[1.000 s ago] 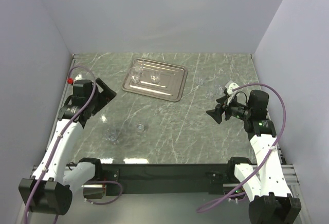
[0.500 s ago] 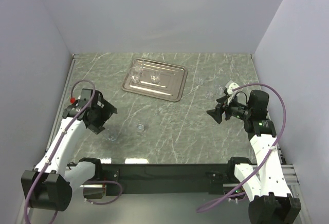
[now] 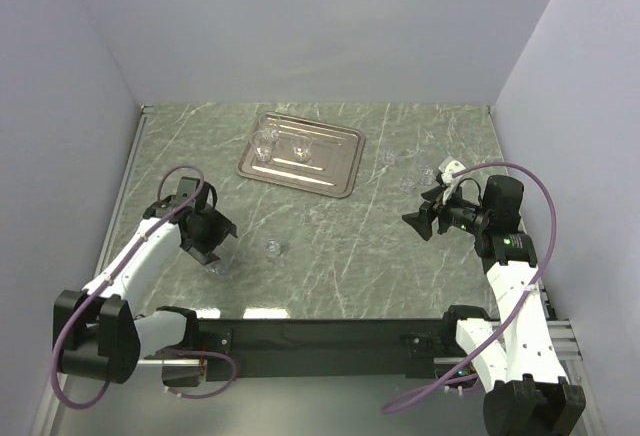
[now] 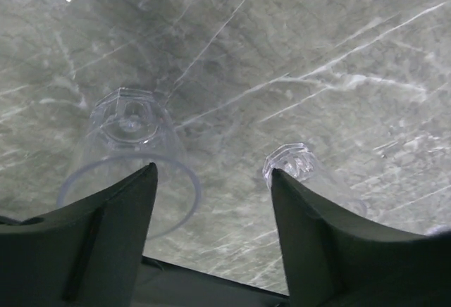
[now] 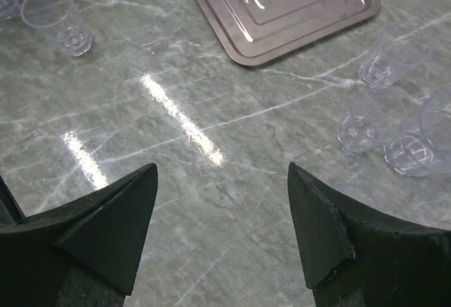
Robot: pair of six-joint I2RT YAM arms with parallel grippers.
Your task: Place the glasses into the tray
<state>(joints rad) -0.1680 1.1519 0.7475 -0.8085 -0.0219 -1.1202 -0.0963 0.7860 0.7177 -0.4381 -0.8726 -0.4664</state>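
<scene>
Two glasses (image 3: 264, 146) upright in tray (image 3: 335, 171), long axis left-right; two near left gripper (image 4: 213, 173), three near right gripper (image 5: 222, 170); both fingers spread.

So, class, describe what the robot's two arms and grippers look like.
The left arm and right arm have white links, black joints and a looping purple cable each. The left gripper and right gripper have black, wedge-shaped fingers.
</scene>
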